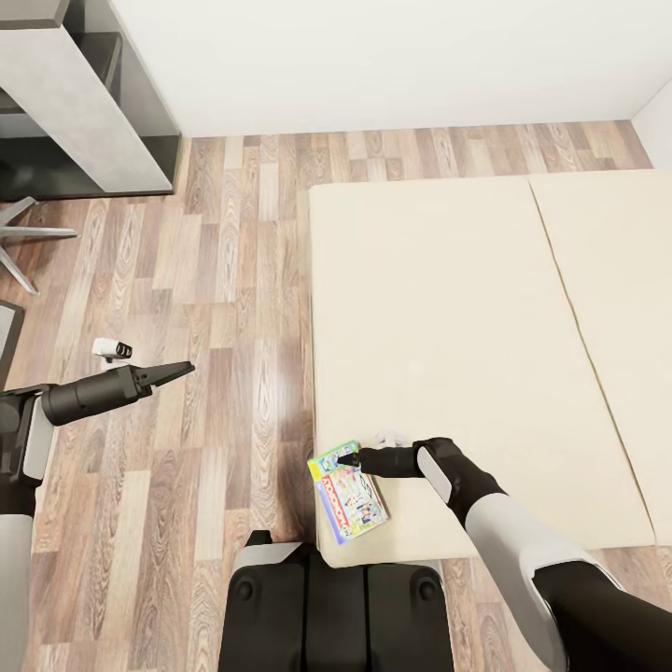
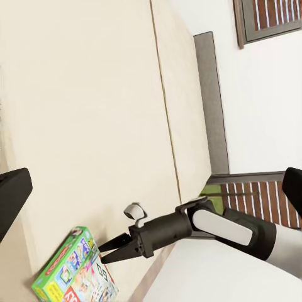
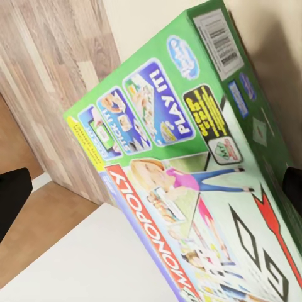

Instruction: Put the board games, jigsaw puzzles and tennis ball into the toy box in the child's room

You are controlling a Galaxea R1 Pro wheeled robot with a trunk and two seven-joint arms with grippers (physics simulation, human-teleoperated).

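Note:
One board game (image 1: 347,492), a flat green-edged Monopoly box, lies on the near left corner of the bed (image 1: 448,308), partly over the mattress edge. My right gripper (image 1: 347,458) hovers at the box's far edge, pointing left, open. In the right wrist view the printed lid (image 3: 189,170) is very close between the spread fingers (image 3: 12,201). The left wrist view shows the board game (image 2: 72,274) with the right gripper (image 2: 106,249) just beside it. My left gripper (image 1: 182,370) hangs over the floor left of the bed, open and holding nothing. The toy box, jigsaw puzzles and tennis ball are out of view.
A grey and dark furniture unit (image 1: 84,103) stands at the far left against the white wall. Chair legs (image 1: 28,238) are on the wood floor (image 1: 233,280). The grey headboard (image 2: 211,107) closes the bed's far end. My base (image 1: 336,607) is against the bed.

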